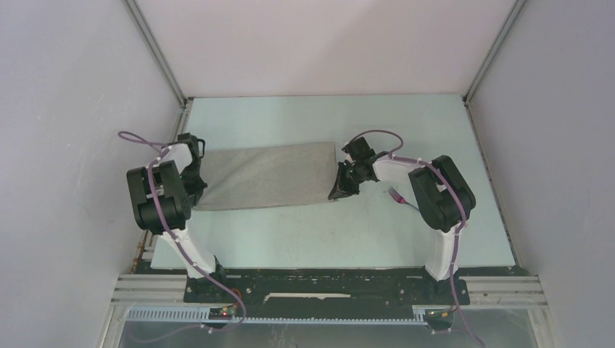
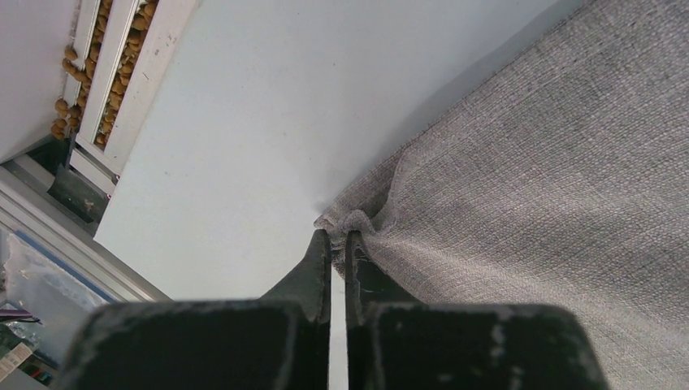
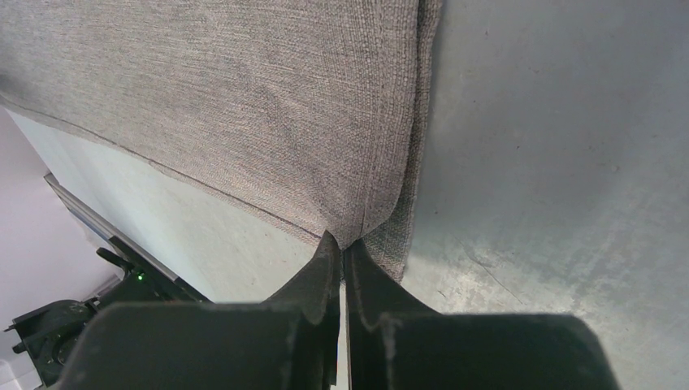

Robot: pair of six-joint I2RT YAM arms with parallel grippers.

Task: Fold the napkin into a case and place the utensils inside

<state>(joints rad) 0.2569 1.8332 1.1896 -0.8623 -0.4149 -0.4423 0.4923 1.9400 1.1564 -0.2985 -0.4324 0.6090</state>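
The grey-beige napkin (image 1: 265, 176) is stretched as a long band between the two arms over the table. My left gripper (image 1: 199, 183) is shut on its left end; in the left wrist view the cloth (image 2: 520, 179) bunches at the gripper (image 2: 339, 236). My right gripper (image 1: 339, 190) is shut on the near right corner, and in the right wrist view the folded layers of the napkin (image 3: 268, 106) meet at the gripper (image 3: 343, 244). A metal fork (image 1: 399, 197) lies on the table by the right arm, its handle pointing toward the arm. The spoon is out of view.
The pale table (image 1: 304, 239) ends in a black rail (image 1: 312, 279) at the near side. Metal frame posts (image 1: 156, 51) and grey walls close in left, right and back. A slotted white panel (image 2: 122, 73) stands at the table's left edge.
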